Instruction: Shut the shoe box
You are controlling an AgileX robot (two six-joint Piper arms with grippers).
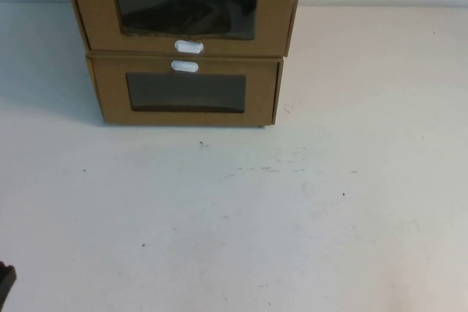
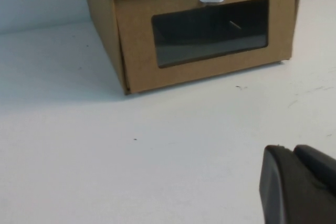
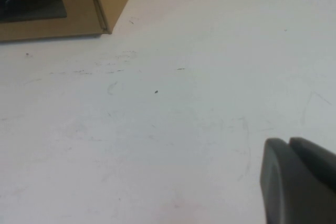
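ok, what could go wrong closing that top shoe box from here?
1. The upper brown cardboard shoe box has its white pull tab right above the lower brown cardboard box and its white tab. A low push would likely hit the wrong front.
2. The stack stands loose on the white table, so pushing may slide it back.
3. The left gripper and right gripper sit low, well short of the stack, so the approach is long.

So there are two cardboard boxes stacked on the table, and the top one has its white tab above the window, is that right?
Not quite. In the high view the top shoe box has its white pull tab below the window; the lower box has its tab above. Both are stacked on the table. The left gripper and right gripper sit low, away from the boxes.
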